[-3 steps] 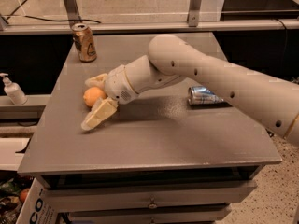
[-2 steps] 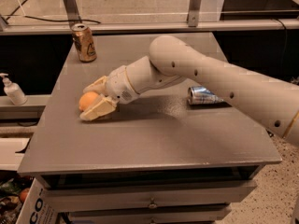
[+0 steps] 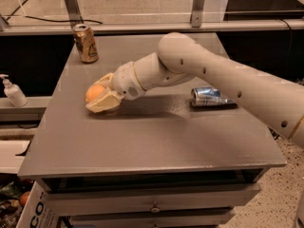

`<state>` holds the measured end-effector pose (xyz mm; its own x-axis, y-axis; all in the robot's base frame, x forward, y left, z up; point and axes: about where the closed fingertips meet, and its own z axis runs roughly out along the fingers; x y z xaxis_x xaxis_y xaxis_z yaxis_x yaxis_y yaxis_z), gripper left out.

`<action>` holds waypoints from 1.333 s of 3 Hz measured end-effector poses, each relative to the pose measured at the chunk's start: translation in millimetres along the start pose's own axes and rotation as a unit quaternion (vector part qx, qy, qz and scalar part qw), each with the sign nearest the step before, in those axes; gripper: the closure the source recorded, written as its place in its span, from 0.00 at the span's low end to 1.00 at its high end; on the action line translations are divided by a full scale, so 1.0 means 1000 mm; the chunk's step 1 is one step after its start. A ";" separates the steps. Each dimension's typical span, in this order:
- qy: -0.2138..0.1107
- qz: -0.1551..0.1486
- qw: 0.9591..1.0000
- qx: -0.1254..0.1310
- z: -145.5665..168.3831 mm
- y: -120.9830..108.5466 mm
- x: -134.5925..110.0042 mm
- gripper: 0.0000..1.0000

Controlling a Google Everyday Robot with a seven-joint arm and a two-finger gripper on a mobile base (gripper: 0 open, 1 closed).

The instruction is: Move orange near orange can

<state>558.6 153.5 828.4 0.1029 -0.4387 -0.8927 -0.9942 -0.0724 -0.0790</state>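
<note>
Left of centre on the grey table point(image 3: 156, 141): the gripper point(image 3: 98, 99), pale fingers closed snugly on the orange point(image 3: 93, 91), holding it low against the tabletop. Well above that, toward upper left, standing upright: the orange can point(image 3: 86, 42). Lying sideways right of centre: a silver-and-blue can point(image 3: 209, 97).

Grey counter point(image 3: 156, 141), drawers point(image 3: 152, 205) beneath; silver-and-blue can point(image 3: 208, 97) lying on its side, well apart from the end effector point(image 3: 97, 99) at the counter's left; white pump bottle point(image 3: 13, 92) on a side ledge.
</note>
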 end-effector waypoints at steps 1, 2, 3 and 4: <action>-0.004 0.020 0.999 0.034 -0.029 -0.032 0.001 1.00; -0.004 0.020 0.999 0.034 -0.029 -0.032 0.001 1.00; -0.003 0.009 0.999 0.046 -0.027 -0.043 -0.003 1.00; 0.004 -0.009 0.997 0.083 -0.037 -0.074 -0.010 1.00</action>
<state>632.2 130.0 859.1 0.1208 -0.4450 -0.8873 -0.9835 0.0678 -0.1679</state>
